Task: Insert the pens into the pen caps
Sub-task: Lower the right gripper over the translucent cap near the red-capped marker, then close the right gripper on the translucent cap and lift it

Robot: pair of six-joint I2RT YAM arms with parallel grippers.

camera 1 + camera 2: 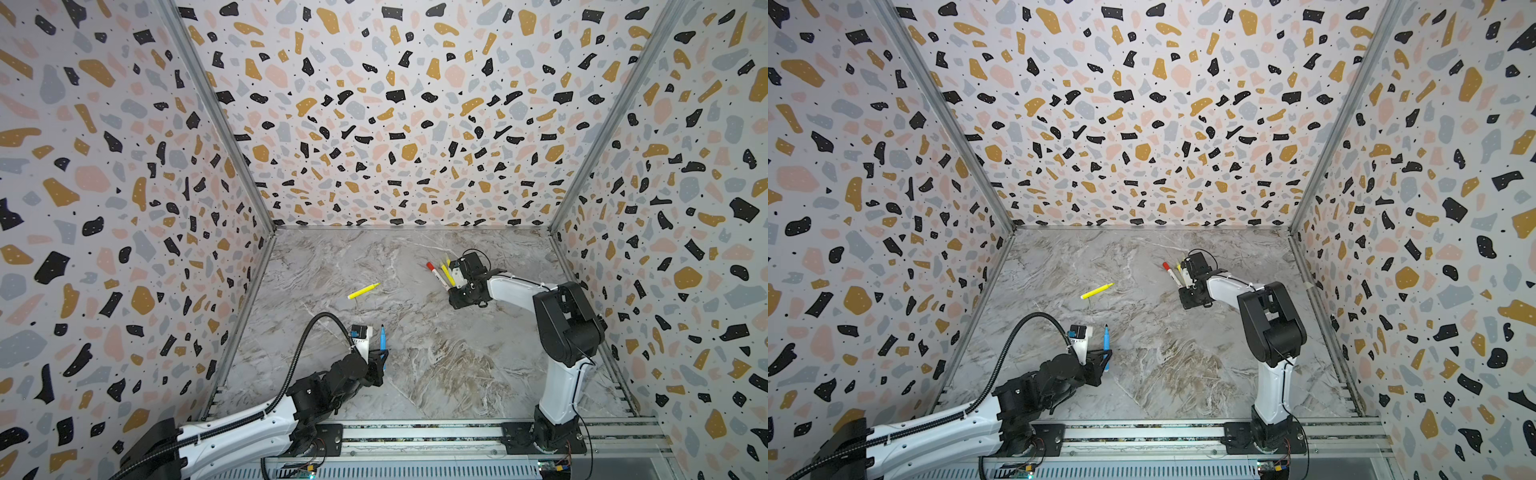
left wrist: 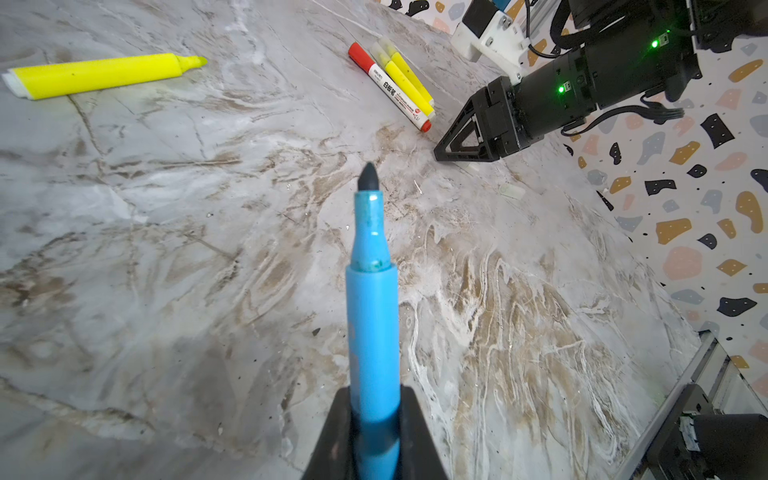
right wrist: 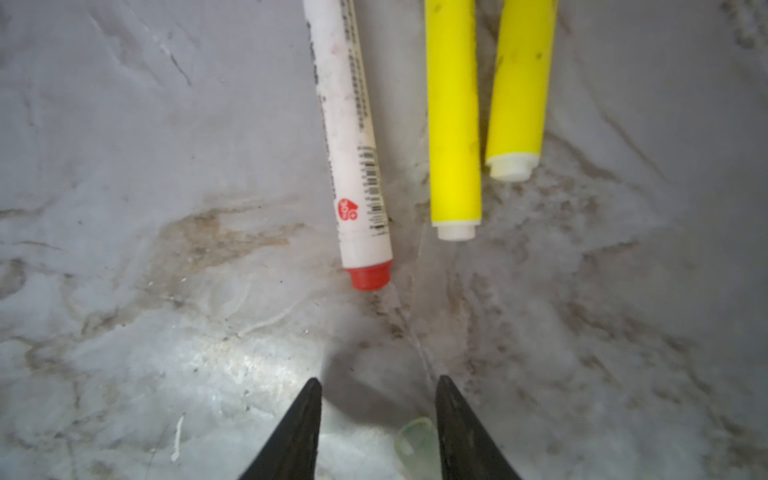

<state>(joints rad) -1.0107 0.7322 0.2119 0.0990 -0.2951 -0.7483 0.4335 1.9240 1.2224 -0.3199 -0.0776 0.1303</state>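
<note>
My left gripper (image 2: 376, 399) is shut on the blue pen (image 2: 372, 311), whose dark bare tip points away over the table; both top views show this pen (image 1: 382, 338) (image 1: 1106, 338) standing up from the gripper. My right gripper (image 3: 378, 380) is open, tips down at the table. A clear pen cap (image 3: 415, 444) lies between its fingers, against one of them. Just beyond lie a white pen with red ends (image 3: 353, 145) and two yellow pens (image 3: 453, 124) (image 3: 519, 83), side by side. A third yellow pen (image 1: 363, 291) lies alone with its tip bare.
A small pale stub (image 2: 512, 191) lies on the marble table (image 1: 415, 374) near the right gripper (image 2: 440, 151). Patterned walls close the table in on three sides. The arms' base rail (image 1: 415, 432) runs along the front.
</note>
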